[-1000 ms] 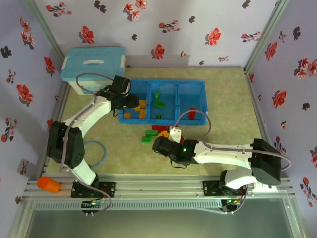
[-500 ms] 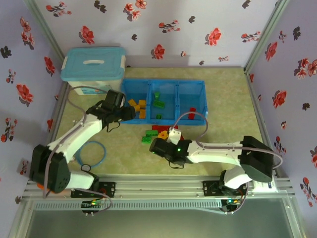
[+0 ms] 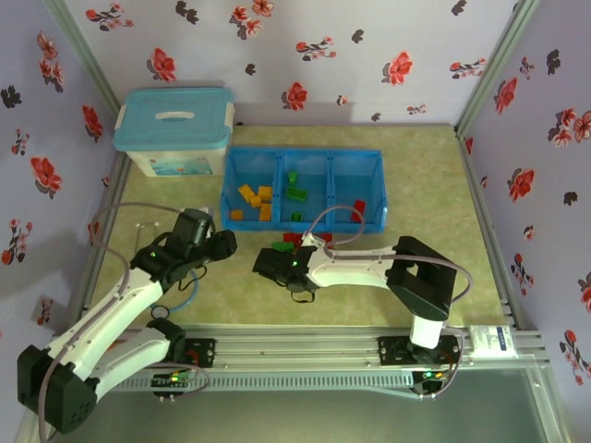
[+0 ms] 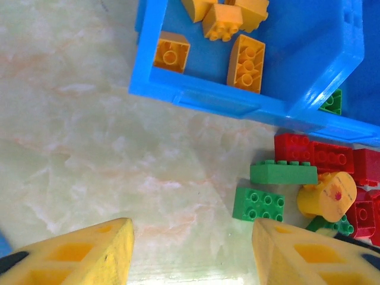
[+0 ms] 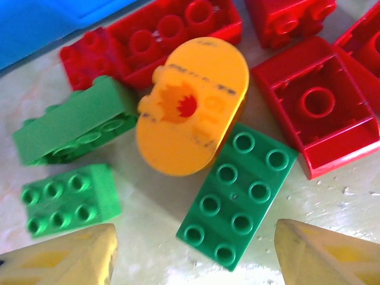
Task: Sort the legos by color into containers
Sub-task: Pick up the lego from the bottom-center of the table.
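**Top view.** Your left fingers [image 3: 223, 244] hang over bare table [image 3: 416, 185]; their spread cannot be judged from here. The blue tray [image 3: 305, 153] lies beyond their tips. Your right fingers [image 3: 265, 266] sit low at the edge of the loose legos [image 3: 294, 244], which lie on the table just outside the tray's near wall. Of the three containers [image 3: 330, 175], the left holds orange bricks [image 3: 251, 199], the middle green bricks [image 3: 295, 192] and the right a red brick [image 3: 359, 207]. A lidded box [image 3: 174, 129] stands well beyond the left fingers.

**Left wrist view.** The left fingers [image 4: 77, 255] stand spread wide, with nothing but table between them. Ahead of them is the tray [image 4: 208, 102], with orange bricks [image 4: 246, 56] inside its corner compartment. Ahead of the finger on the right of the view lie green bricks [image 4: 282, 173], red bricks [image 4: 314, 154] and a yellow rounded piece [image 4: 326, 195] — all on the table, outside the tray.

**Right wrist view.** The right fingers [image 5: 65, 261] are spread and pinch nothing. A green eight-stud brick [image 5: 237, 189] lies flat and studs up between them, apart from both. Just ahead of it an orange rounded piece [image 5: 191, 107] rests against it. Ahead of the finger on the left of the view are two smaller green bricks [image 5: 68, 202]. Ahead of the other finger is a red upturned brick [image 5: 314, 113], hollow side up. Further ahead are more red bricks [image 5: 172, 29], and the tray [image 5: 41, 24] shows beyond them.
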`<state>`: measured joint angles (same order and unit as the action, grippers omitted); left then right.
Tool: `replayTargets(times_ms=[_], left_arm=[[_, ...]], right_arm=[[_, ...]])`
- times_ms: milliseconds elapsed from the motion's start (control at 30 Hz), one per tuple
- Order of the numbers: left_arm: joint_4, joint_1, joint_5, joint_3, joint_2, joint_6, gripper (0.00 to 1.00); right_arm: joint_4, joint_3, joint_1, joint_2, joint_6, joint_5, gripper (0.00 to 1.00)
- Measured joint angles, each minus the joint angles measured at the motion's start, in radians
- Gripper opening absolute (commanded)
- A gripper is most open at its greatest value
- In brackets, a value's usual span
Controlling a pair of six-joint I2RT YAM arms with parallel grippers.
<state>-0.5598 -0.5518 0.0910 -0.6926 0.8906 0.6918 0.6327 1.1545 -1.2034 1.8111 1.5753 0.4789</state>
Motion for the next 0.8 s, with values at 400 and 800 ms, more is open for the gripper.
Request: replayTargets(times_ms=[400,800], left_arm=[[-0.047,-0.001,0.014,0.030,-0.063,0.023,0.55],[-0.047,-0.008,0.014,0.042,-0.059,0.035,0.54]], right_arm=[[0.042,0.036,0.021,0.084,0.072,-0.022,0.64],[0.051,0.004,0.005,0.081,0.097,-0.021,0.28]])
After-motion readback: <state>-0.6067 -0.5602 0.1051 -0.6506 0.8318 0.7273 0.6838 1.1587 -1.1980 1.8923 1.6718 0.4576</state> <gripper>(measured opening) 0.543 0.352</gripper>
